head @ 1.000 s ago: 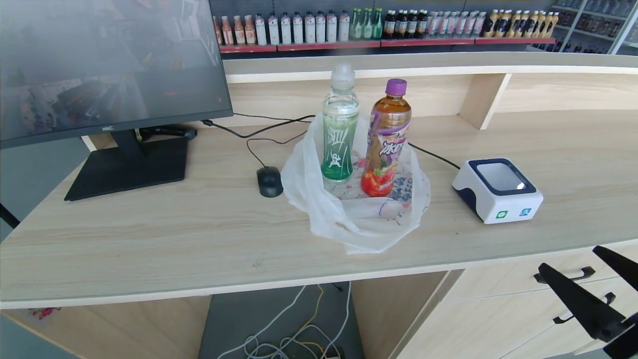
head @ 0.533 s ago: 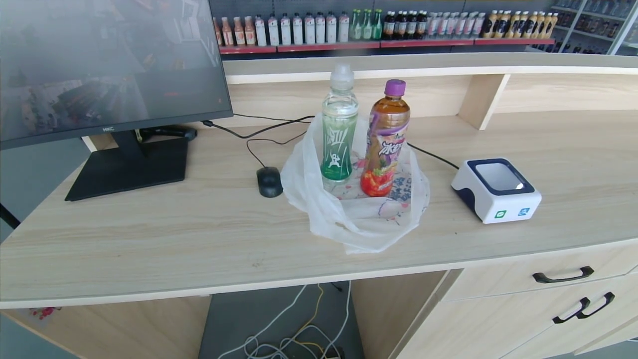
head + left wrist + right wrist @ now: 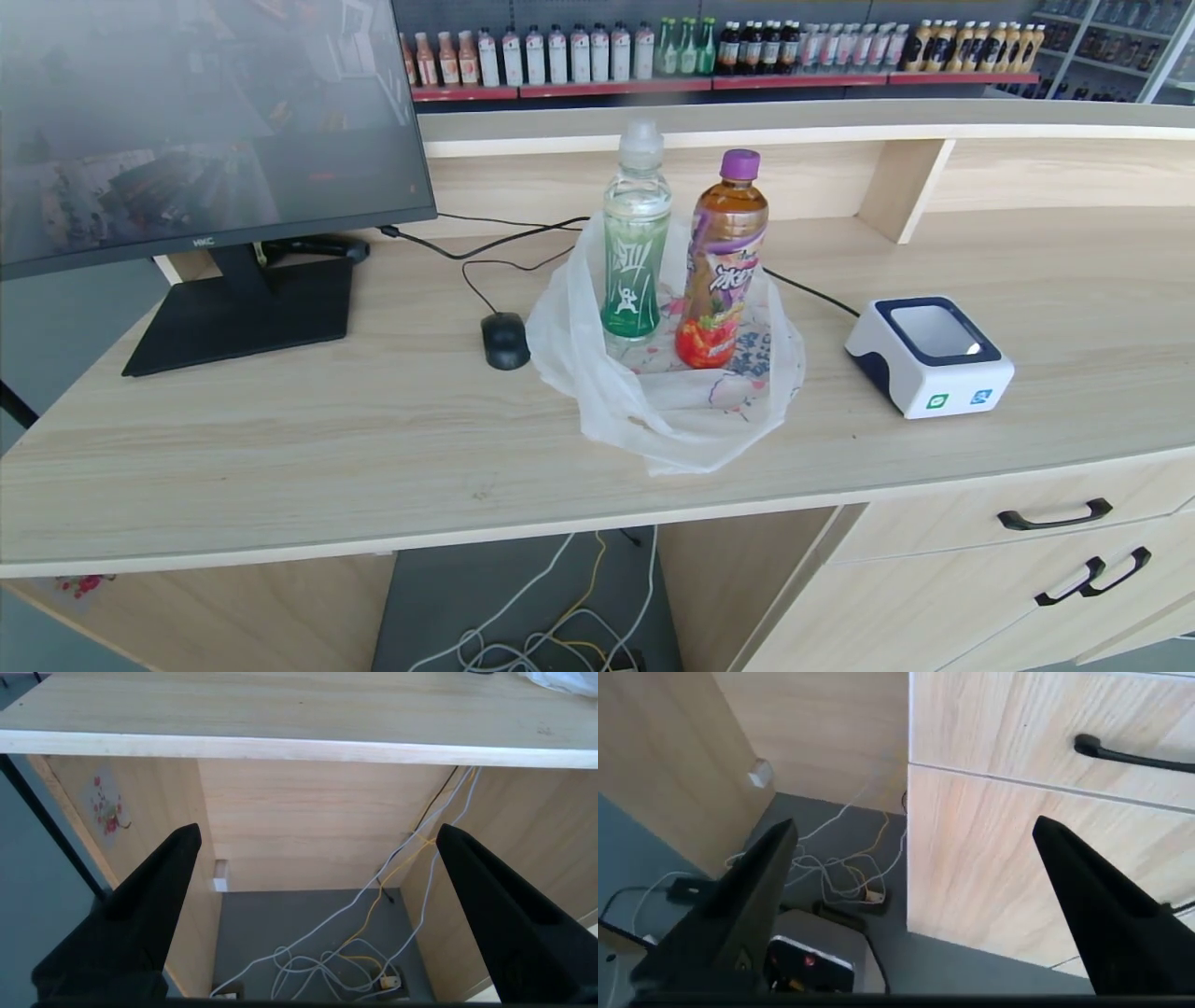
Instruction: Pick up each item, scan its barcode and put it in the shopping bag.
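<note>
**Checkout desk, closing stage of the task.** A white shopping bag (image 3: 672, 411) is laid open at the middle of the desk (image 3: 280, 448), between the mouse (image 3: 505, 339) and the scanner (image 3: 929, 355). The scanner is set toward the right end, near the front edge. Two items are stood upright inside the bag, just beside each other: a green-labelled bottle (image 3: 637, 243) on the side of the mouse and a purple-capped bottle (image 3: 724, 271) on the side of the scanner. A monitor (image 3: 187, 121) is placed at the rear left corner.

The left fingers (image 3: 140, 915) are held wide apart below the front edge of the desk, before the open knee space with its loose cables (image 3: 327, 952). The right fingers (image 3: 738, 915) are likewise spread apart and hold nothing, low in front of the drawers (image 3: 1018, 840).

With both bottles already bagged, the step in hand is judged to be the end of the cycle, and the task is taken as complete or nearly so. Should another item be presented, an arm must first be raised above the front edge. The item must then be gripped with its barcode left uncovered, turned toward the scanner window, and lowered into the bag without the standing bottles being tipped.
</note>
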Robot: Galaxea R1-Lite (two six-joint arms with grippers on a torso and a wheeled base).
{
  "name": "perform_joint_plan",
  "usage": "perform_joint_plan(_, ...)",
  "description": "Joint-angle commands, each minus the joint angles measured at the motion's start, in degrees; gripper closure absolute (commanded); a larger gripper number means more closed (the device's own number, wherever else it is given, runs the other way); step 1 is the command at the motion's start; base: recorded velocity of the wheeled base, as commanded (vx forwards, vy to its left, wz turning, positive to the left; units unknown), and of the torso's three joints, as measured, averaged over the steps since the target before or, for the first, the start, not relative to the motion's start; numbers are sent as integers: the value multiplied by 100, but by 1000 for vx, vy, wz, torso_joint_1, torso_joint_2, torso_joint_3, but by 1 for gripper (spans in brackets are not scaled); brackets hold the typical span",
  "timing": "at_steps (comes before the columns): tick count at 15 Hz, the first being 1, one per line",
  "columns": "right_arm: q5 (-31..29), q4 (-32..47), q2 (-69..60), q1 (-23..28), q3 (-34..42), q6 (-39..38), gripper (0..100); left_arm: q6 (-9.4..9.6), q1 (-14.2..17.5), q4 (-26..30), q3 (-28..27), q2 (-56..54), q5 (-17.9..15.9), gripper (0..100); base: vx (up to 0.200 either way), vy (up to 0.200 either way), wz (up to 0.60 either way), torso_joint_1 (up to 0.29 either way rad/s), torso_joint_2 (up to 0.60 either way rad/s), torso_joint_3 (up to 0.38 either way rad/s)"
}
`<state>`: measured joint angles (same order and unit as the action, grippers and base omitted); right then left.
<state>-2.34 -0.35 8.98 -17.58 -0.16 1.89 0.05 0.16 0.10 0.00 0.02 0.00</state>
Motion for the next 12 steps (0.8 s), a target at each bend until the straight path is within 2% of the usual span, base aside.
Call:
perform_joint_plan(1,-3,0,156,1274,-2,4,0,-5,2,-1,0,-2,0,0,0,0,0,0,0,0)
perform_joint_plan(3,-3,-9,-406,1406,-2,-22,0,-14,2,-1,0,-2,0,0,0,0,0,0,0,0)
perform_joint_plan(8,67,9,-415,1406,7,145,0,-14,2,-1,0,-2,0,0,0,0,0,0,0,0)
perform_joint_plan(12,67,9,-415,1406,7,-40,0,-31,2,-1,0,-2,0,0,0,0,0,0,0,0)
